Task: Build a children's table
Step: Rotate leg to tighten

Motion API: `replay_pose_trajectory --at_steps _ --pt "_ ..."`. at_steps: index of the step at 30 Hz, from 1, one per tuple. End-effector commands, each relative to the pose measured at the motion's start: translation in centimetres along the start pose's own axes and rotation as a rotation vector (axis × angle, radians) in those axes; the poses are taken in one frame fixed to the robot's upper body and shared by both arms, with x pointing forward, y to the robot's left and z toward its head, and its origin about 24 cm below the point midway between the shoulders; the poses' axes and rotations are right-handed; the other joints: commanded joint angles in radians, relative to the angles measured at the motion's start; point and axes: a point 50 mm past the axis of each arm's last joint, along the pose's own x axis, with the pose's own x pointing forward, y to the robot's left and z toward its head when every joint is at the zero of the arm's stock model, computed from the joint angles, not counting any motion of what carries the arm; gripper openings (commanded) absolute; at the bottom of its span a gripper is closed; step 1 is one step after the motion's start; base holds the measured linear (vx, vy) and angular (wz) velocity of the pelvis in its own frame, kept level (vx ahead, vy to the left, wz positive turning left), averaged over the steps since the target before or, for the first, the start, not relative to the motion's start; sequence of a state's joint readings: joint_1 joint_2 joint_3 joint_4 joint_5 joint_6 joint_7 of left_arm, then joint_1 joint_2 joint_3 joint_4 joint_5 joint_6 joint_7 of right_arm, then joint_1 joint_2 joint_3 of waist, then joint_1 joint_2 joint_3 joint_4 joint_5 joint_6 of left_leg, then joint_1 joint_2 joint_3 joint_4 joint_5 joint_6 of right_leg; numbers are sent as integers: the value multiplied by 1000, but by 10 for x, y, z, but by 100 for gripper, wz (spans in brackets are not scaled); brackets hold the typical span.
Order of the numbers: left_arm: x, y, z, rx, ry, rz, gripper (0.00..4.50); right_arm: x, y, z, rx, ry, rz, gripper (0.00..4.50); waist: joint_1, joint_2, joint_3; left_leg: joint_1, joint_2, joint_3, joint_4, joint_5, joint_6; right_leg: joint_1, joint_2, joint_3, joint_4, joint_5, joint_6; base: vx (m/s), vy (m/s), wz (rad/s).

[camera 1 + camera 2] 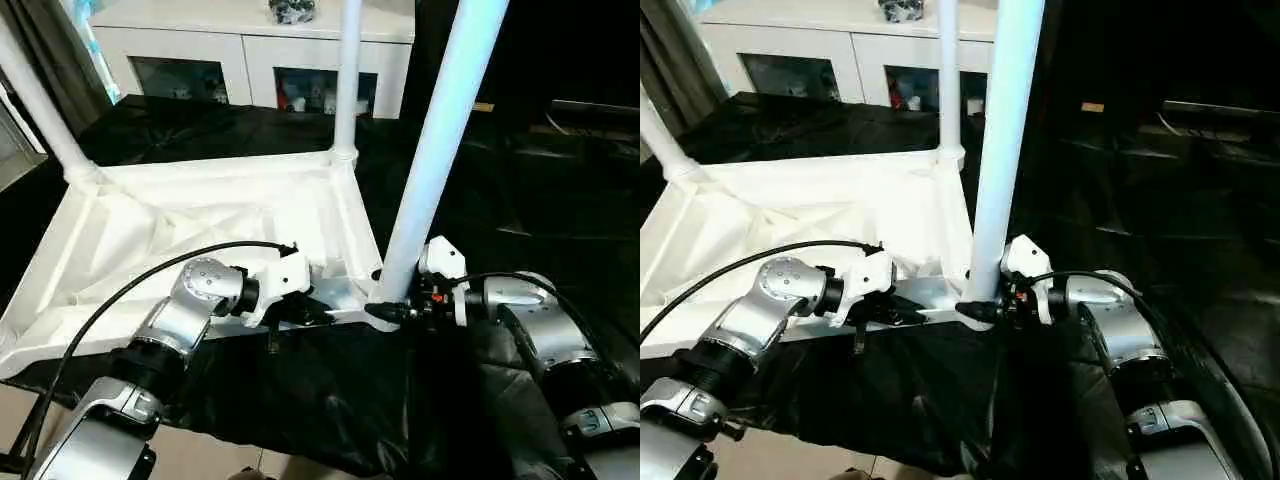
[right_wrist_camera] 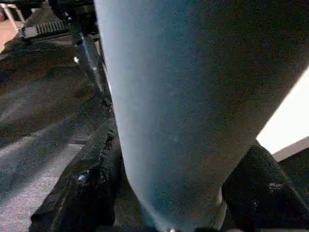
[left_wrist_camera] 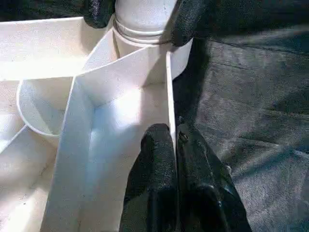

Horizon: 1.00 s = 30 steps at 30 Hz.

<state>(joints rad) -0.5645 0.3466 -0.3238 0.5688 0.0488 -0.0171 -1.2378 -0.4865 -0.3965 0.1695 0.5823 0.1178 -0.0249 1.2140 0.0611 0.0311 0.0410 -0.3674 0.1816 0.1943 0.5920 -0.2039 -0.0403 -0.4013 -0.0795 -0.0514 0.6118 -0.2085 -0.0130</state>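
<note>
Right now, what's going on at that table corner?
The white tabletop lies upside down on black cloth. The right claw is shut on the near leg just above its corner socket, and the leg stands there leaning slightly. The left claw is shut on the tabletop's near edge wall beside that corner, steadying it. Two more legs, the far-right leg and the far-left leg, already stand in their corners. The near-left corner has no leg.

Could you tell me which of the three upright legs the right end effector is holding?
The nearest leg, at the tabletop's near right corner; the right end effector grips its base.
</note>
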Motion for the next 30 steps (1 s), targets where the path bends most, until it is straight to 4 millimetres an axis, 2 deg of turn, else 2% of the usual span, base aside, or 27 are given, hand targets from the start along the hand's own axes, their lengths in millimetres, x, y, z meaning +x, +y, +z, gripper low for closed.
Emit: replay_pose_trajectory --at_steps 1,6,9,11,13,14,15,16,17,18,21,22,24,25,27,28,29,30 --pt "1 -5 -8 -17 33 -47 0 2 3 2 2 13 57 254 3 -19 -57 6 55 -17 -62 -97 102 52 -68 42 -58 -34 -272 0 0 0" --pt "0 -5 -10 -29 37 -44 0 4 7 -1 22 7 79 254 5 -19 -57 6 54 -15 -59 -82 120 52 -68 41 -56 -10 -278 0 0 0" --pt "10 2 -9 -43 48 62 0 11 8 -4 87 -53 -37 254 5 -16 -56 7 56 -15 -60 -96 112 50 -68 42 -61 -36 -273 0 0 0" --pt "14 4 -8 -50 57 110 0 14 7 -7 107 -59 -106 254 3 -17 -52 10 55 -16 -65 -123 93 48 -68 41 -67 -90 -264 0 0 0" --pt "20 6 -5 -68 43 153 0 18 5 -11 118 -56 -203 253 2 -16 -49 18 55 -16 -67 -169 62 43 -70 44 -78 -167 -251 0 0 0" --pt "25 8 -2 -80 30 187 0 22 4 -13 131 -52 -277 252 -2 -17 -46 18 55 -17 -72 -196 40 41 -71 47 -84 -229 -234 0 0 0" --pt "25 8 -2 -80 30 187 0 22 4 -13 131 -52 -277 252 -2 -17 -46 18 55 -17 -72 -196 40 41 -71 47 -84 -229 -234 0 0 0" --pt "35 10 5 -100 11 238 0 30 2 -17 176 -60 -409 252 -8 -13 -45 17 54 -20 -77 -217 21 42 -70 47 -89 -275 -211 0 0 0" --pt "43 11 11 -116 -5 283 0 37 3 -19 221 -72 -486 252 -10 -13 -43 18 55 -20 -80 -223 12 39 -69 48 -91 -286 -206 0 0 0" --pt "51 11 16 -124 -19 309 0 45 4 -20 258 -81 -549 252 -13 -6 -43 19 53 -24 -83 -240 -5 38 -69 48 -93 -313 -194 0 0 0" --pt "65 10 24 -140 -38 352 0 58 7 -16 310 -104 -636 252 -21 -14 -39 21 45 -24 -84 -284 1 33 -67 50 -105 -378 -164 0 0 0" --pt "68 9 26 -136 -40 352 0 61 7 -15 320 -109 -652 252 -22 -6 -38 22 45 -26 -85 -297 1 31 -69 51 -108 -397 -160 0 0 0" --pt "80 5 35 -146 -63 364 0 73 9 -9 331 -115 -689 252 -29 -8 -37 24 45 -30 -90 -333 -1 30 -70 49 -115 -447 -141 0 0 0" --pt "84 3 38 -141 -67 360 0 77 10 -5 331 -127 -695 252 -30 -8 -38 26 46 -31 -90 -336 -3 30 -70 49 -115 -445 -140 0 0 0" --pt "88 0 41 -118 -65 340 0 80 9 0 312 -143 -695 252 -30 -1 -42 24 46 -32 -93 -320 2 35 -70 49 -112 -384 -147 0 0 0" --pt "88 0 41 -118 -65 340 0 80 9 0 312 -143 -695 252 -30 -4 -46 20 46 -30 -92 -289 12 40 -68 49 -108 -318 -159 0 0 0" --pt "88 0 39 -120 -63 338 0 77 6 3 340 -187 -711 322 -29 -3 -47 17 46 -29 -92 -271 18 43 -68 49 -104 -284 -166 0 0 0" --pt "87 -1 38 -117 -63 334 0 74 4 5 355 -211 -718 322 -28 -2 -48 17 46 -26 -89 -255 31 43 -69 50 -102 -243 -181 0 0 0"
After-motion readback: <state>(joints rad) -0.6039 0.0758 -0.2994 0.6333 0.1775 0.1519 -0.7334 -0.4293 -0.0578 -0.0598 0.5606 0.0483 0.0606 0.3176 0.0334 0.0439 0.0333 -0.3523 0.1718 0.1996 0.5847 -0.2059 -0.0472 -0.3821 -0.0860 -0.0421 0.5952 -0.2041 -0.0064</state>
